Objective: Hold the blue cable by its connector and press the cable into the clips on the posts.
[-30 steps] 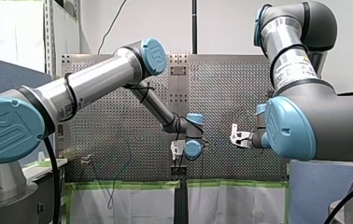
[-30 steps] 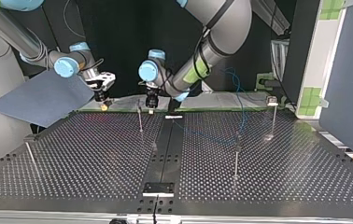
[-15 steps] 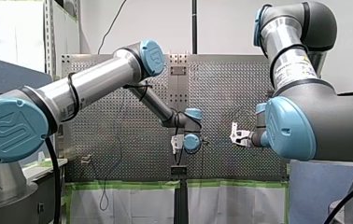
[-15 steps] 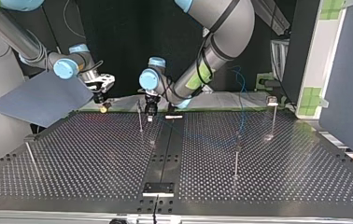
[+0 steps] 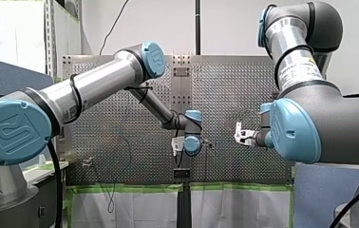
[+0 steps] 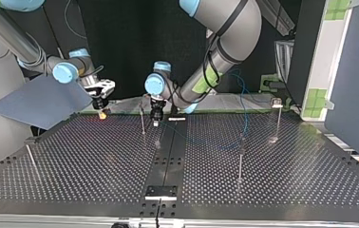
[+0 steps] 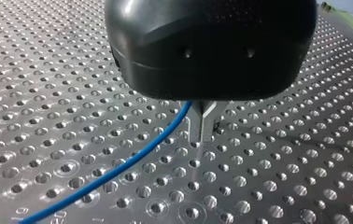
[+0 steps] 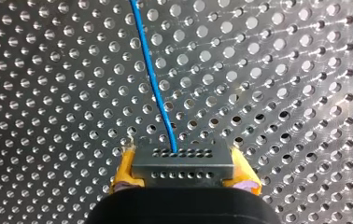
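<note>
My right tool (image 8: pixel 184 173) pinching the connector (image 8: pixel 182 163) between yellow pads (image 8: pixel 124 168), blue cable (image 8: pixel 153 79) trailing over the perforated bench (image 8: pixel 282 70), my left tool (image 7: pixel 202 126) pressed together on it.

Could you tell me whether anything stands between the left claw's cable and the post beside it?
Nothing visible does. In the top view my left claw, holding the blue cable, hangs right beside the post, with only bare table under the gap. How far apart they are in depth is hard to judge.
</note>
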### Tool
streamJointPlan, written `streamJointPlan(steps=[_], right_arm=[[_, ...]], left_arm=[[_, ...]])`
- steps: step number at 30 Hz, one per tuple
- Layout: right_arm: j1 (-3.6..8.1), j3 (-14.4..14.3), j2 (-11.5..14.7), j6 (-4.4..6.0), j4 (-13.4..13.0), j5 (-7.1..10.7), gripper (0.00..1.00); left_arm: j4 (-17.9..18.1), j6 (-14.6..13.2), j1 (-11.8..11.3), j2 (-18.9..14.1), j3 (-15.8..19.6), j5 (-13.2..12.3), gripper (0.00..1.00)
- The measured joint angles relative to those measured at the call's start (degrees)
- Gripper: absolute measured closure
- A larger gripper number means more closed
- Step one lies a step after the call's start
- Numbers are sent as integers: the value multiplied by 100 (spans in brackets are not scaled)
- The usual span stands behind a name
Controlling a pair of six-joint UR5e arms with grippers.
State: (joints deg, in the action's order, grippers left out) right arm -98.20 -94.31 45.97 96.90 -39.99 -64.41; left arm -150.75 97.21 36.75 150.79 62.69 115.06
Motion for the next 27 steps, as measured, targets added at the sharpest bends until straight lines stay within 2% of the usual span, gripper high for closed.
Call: streamJointPlan(steps=[10, 11, 12, 13, 14, 15, 16, 17, 19, 20, 27], right_arm=[[1, 81, -2, 33, -1, -2, 100], [2, 85, -2, 35, -1, -2, 100], [3, 88, -2, 37, -1, -2, 100], [4, 89, -3, 38, -1, -2, 100], [4, 90, -2, 39, 0, 0, 100], [3, 90, -2, 40, 3, 2, 100], [4, 90, -2, 40, 4, 3, 100], [4, 90, -3, 40, 4, 4, 100], [5, 91, -3, 41, 5, 6, 100], [5, 92, -3, 41, 6, 6, 100], [5, 92, -3, 41, 18, 9, 100]], left_arm=[[19, -18, -40, 3, 1, -34, 100], [21, -20, -40, 3, 1, -33, 91], [23, -28, -41, 2, 2, -32, 91], [25, -37, -41, 1, 1, -30, 79], [28, -52, -42, -1, -1, -24, 58], [30, -62, -42, -1, -1, -15, 58], [33, -71, -42, -1, 0, 2, 43], [36, -83, -43, 0, 0, 27, 21], [45, -124, -43, -1, 1, 86, 21], [47, -146, -43, -2, 2, 104, 0], [-125, -415, -32, -4, 2, 171, 0]])
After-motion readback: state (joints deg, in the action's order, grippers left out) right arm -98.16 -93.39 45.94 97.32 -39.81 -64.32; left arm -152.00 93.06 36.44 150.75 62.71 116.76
